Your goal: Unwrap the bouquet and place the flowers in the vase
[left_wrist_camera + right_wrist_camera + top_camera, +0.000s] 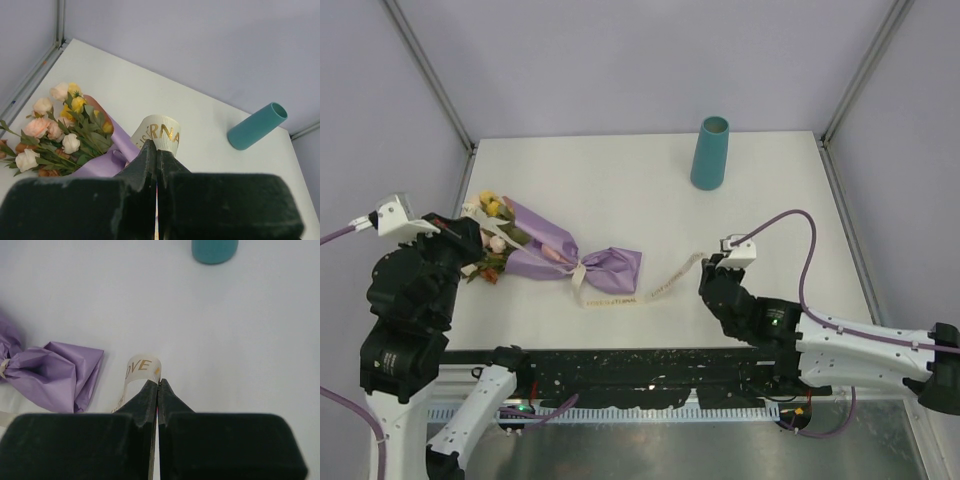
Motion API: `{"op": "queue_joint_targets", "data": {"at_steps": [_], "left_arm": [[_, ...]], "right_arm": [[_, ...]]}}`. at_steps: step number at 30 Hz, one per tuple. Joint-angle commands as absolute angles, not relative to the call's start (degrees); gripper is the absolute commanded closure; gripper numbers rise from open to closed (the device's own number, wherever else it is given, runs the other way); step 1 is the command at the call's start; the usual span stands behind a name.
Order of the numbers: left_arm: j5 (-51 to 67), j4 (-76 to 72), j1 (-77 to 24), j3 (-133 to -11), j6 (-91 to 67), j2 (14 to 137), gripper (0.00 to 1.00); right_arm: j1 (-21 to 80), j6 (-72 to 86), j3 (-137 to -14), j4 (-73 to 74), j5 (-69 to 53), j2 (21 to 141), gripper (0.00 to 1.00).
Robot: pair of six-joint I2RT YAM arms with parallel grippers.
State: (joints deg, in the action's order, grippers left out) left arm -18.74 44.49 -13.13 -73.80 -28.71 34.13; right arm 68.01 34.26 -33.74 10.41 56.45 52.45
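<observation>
Left claw [156, 146]: pinched on one ribbon [161, 133] end, at the left;
Right claw [158, 384]: clamped on the other end;
Bouquet [555, 255]: left on table [620, 180], paper on;
Vase [710, 152]: upper right, no flowers in;
Progress: apparently untying; unwrapping, filling remain.

Setting: robot lab cell, a test enclosure.
- White table [620, 180] standing as the only work surface.
- Plain lavender-grey panels [640, 60] closing it in on three sides.
- Metal posts [430, 70] framing the panels at the corners.
- Left arm [410, 300] and right arm [840, 345] sitting bolted along a black rail [650, 365] at the near edge.
- Purple cables [805, 250] looping off both arms.
- Bare metal sheet [720, 450] lying below the rail.
</observation>
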Motion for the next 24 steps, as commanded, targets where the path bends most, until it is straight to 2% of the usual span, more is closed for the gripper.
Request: {"op": "queue_joint_targets", "data": {"at_steps": [1, 8, 14, 24], "left_arm": [[-19.6, 42.81, -13.27, -77.51, -26.19, 36.82, 1.0], [-15.04, 39.03, -13.27, -83.22, -25.93, 47.62, 1.0], [-11.52, 31.39, -13.27, -86.83, -25.58, 58.43, 1.0], [-15.03, 27.95, -13.18, -104.91, -21.45, 76.1, 1.0]], "right_arm": [[67.68, 31.5, -34.72, 10.39, 62.14, 45.19, 0.95], [66.8, 21.8, -29.01, -1.39, 55.64, 44.38, 0.95], [65.48, 21.1, -29.53, -2.72, 55.37, 50.36, 0.95], [65.04, 31.02, -30.94, 9.13, 58.62, 53.27, 0.95]]}}
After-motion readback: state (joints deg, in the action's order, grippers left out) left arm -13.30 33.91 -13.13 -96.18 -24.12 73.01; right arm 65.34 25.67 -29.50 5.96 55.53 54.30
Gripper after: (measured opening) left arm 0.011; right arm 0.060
